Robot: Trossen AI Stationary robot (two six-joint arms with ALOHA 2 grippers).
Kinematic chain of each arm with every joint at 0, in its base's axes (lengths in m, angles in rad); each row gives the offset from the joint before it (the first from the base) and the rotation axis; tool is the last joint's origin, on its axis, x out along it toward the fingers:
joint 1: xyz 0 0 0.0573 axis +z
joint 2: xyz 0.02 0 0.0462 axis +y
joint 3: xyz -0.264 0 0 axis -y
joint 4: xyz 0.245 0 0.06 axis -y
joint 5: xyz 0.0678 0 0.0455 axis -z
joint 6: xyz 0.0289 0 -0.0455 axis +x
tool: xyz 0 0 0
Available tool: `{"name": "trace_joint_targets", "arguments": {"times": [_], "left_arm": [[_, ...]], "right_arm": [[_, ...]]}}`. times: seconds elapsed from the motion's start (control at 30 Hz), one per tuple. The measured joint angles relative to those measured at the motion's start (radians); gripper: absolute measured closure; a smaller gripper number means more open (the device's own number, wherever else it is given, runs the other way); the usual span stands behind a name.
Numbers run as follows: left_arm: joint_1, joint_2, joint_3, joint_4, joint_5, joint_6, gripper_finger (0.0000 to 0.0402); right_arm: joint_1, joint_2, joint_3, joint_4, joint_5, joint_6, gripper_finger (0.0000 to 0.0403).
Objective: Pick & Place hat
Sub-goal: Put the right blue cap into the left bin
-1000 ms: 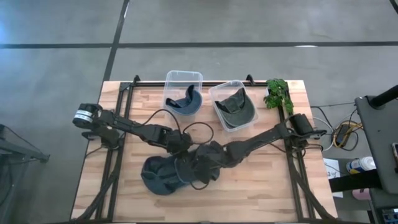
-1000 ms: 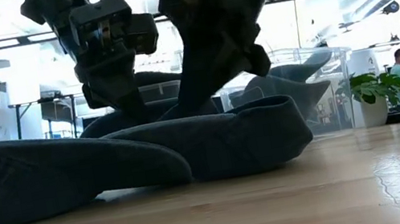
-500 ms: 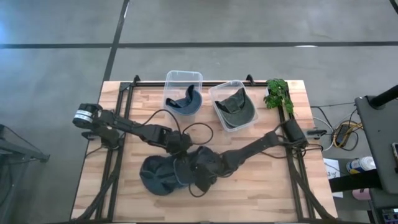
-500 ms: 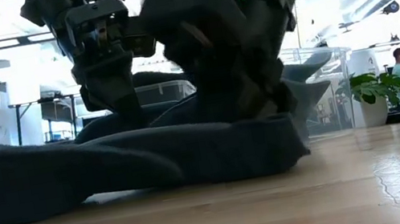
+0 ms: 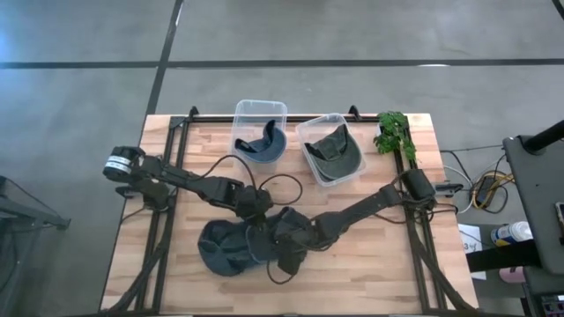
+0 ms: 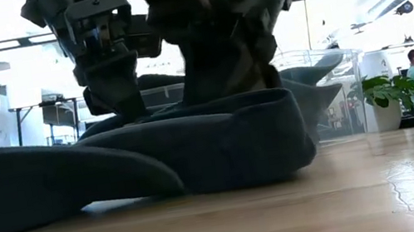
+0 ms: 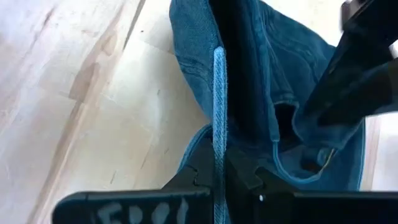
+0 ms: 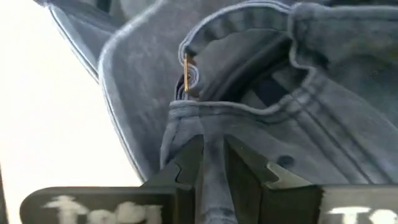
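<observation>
Wooden desk [image 5: 370, 255], bright glass-walled room behind — blue hat [image 5: 231, 248] lies mid-desk, left pincer [image 7: 219, 177] and right pincer [image 8: 210, 163] both pinching its fabric.

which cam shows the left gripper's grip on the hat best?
Left wrist view: the left gripper is shut on the blue denim hat's thin edge, seen close. The high view shows only both arms meeting over the hat; the low view shows the hat side-on, fingers hidden.
</observation>
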Motion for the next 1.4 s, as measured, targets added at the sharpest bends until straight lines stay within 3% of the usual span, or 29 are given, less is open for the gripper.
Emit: {"name": "trace_joint_targets", "arguments": {"times": [0.37, 0.7, 0.97, 1.4], "left_arm": [[0.000, 0.000, 0.000, -0.003, -0.002, 0.000, 0.0392], [0.000, 0.000, 0.000, 0.010, -0.001, -0.004, 0.0392], [0.000, 0.000, 0.000, 0.034, 0.003, -0.010, 0.0392], [-0.015, -0.002, -0.070, 0.037, 0.025, -0.006, 0.0389]], "right_arm": [[0.003, -0.041, 0.000, -0.126, 0.025, -0.118, 0.0344], [-0.034, -0.022, 0.000, -0.147, 0.232, -0.125, 0.0344], [-0.101, 0.058, -0.002, -0.061, 0.106, -0.133, 0.0344], [-0.084, -0.027, -0.002, -0.043, 0.124, -0.237, 0.0344]]}}
